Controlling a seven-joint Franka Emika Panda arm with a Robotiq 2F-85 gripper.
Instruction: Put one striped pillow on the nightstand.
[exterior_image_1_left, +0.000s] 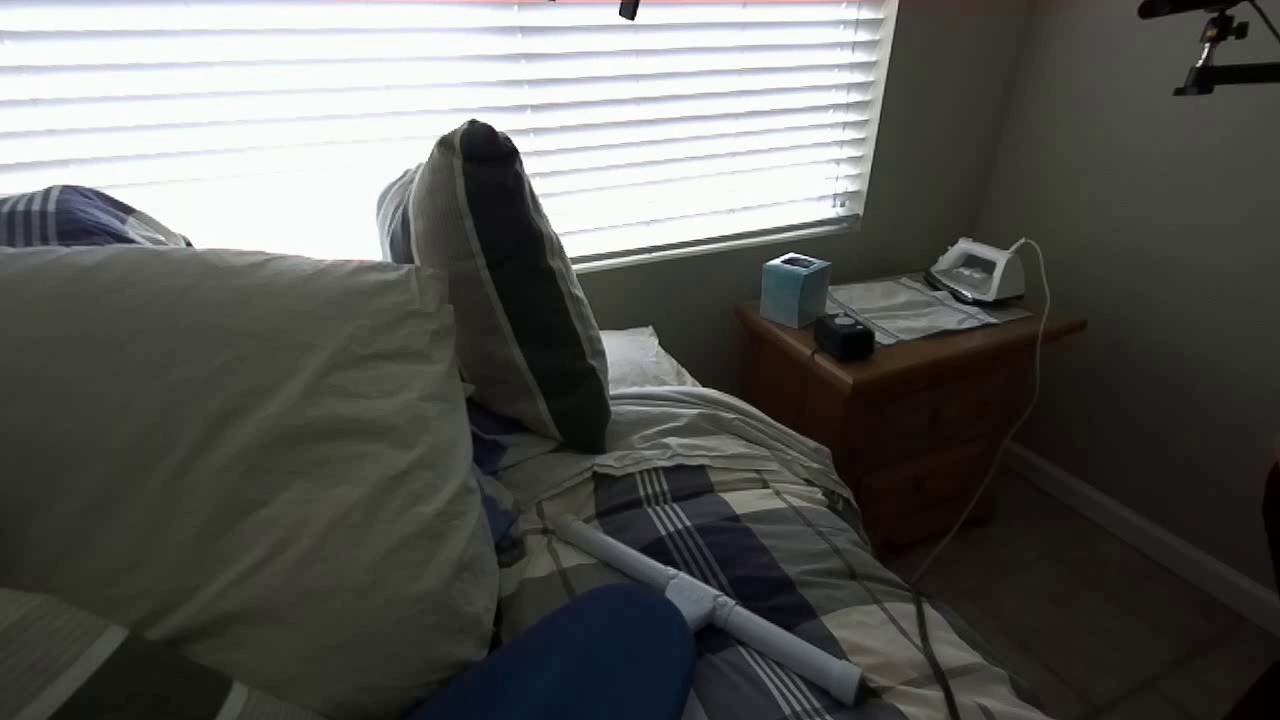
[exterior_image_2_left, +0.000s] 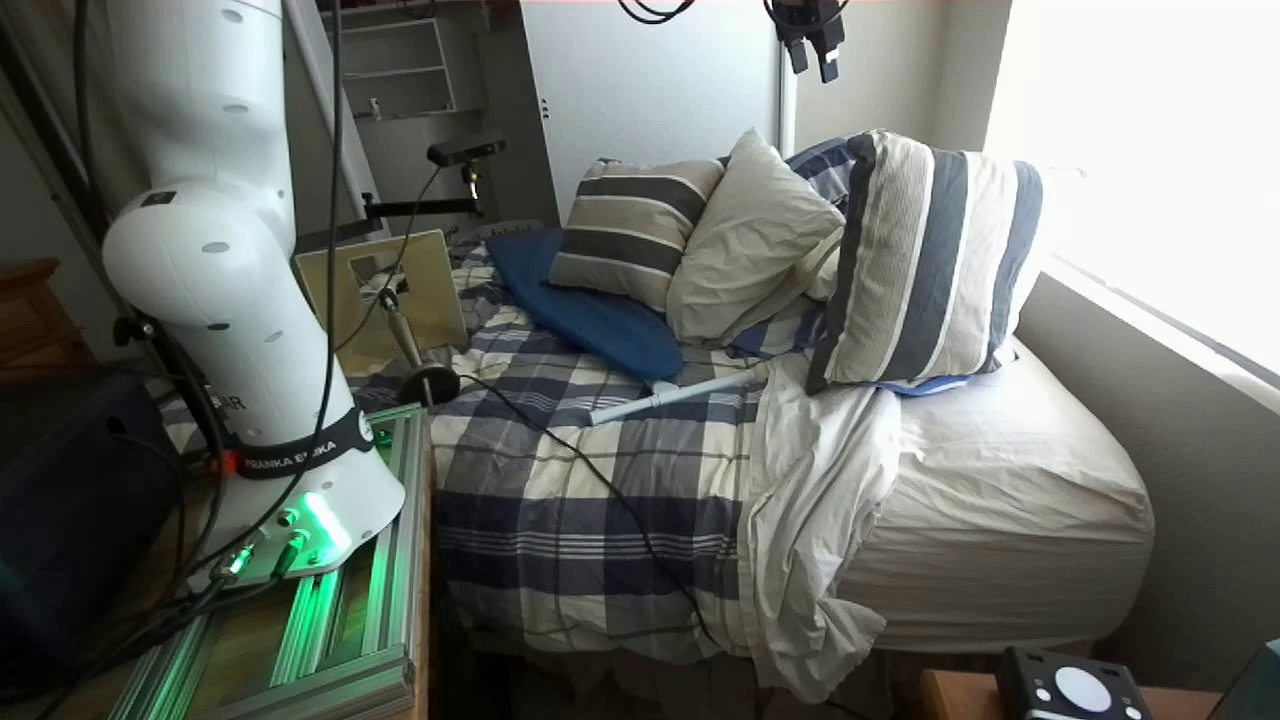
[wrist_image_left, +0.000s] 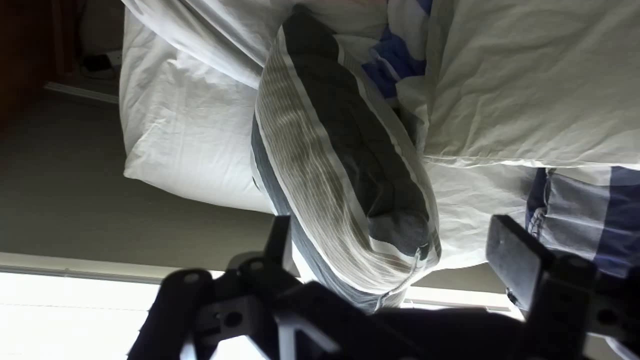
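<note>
A striped pillow stands upright on the bed's window side in both exterior views. In the wrist view the striped pillow lies below my gripper, its near corner between the spread fingers. The fingers are open, apart from the pillow, and hold nothing. In an exterior view the gripper hangs above the pillows. Another striped pillow leans by the plain cream pillow. The reddish-brown nightstand stands beyond the bed; its top and drawers show in an exterior view.
On the nightstand are a blue tissue box, a black device, a cloth and a white iron with a hanging cord. A blue ironing board and white pipe lie on the bed. The window blinds are behind.
</note>
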